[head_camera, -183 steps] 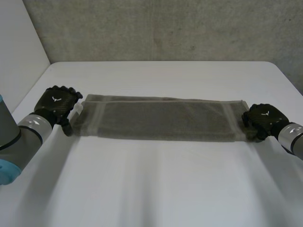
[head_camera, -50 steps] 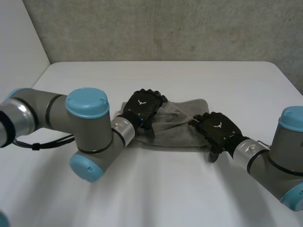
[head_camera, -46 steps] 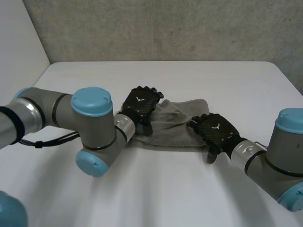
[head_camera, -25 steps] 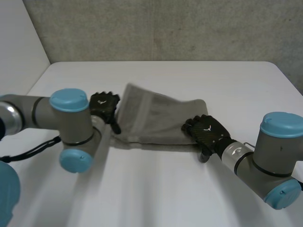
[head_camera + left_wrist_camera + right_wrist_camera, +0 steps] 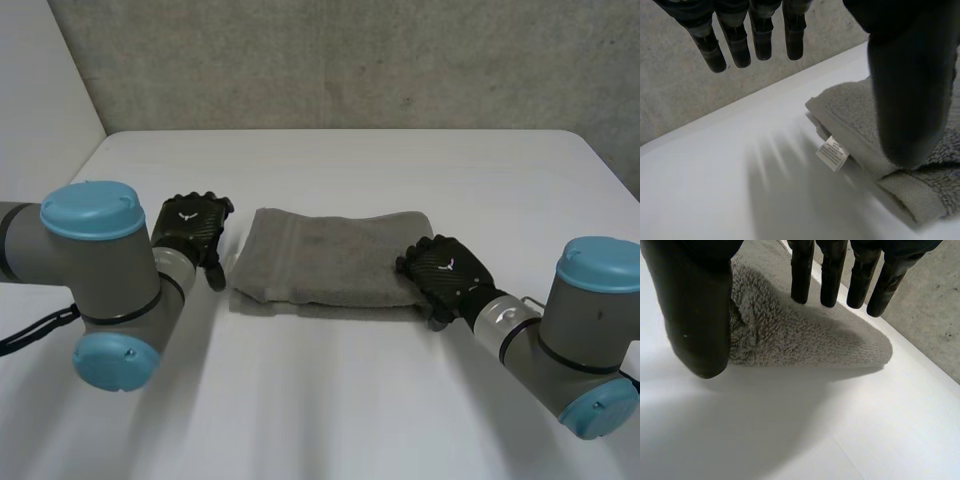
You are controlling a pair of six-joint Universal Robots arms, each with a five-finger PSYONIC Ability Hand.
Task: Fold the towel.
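Note:
The grey towel lies folded flat in the middle of the white table. My left hand hovers just off its left end, open and holding nothing. In the left wrist view its straight fingers hang over bare table and its thumb over the towel, whose white label sticks out of the fold. My right hand rests at the towel's right end. There its thumb stands beside the rounded fold of the towel, and the straight fingers reach over it.
A rough concrete wall runs behind the table's far edge, and a white panel stands at the left. Both arms, the left arm and the right arm, lie low over the table's near part.
My left hand has let go of the towel's raised flap and drawn back to the left. The flap has dropped flat onto the towel. The right hand stays at the right end.

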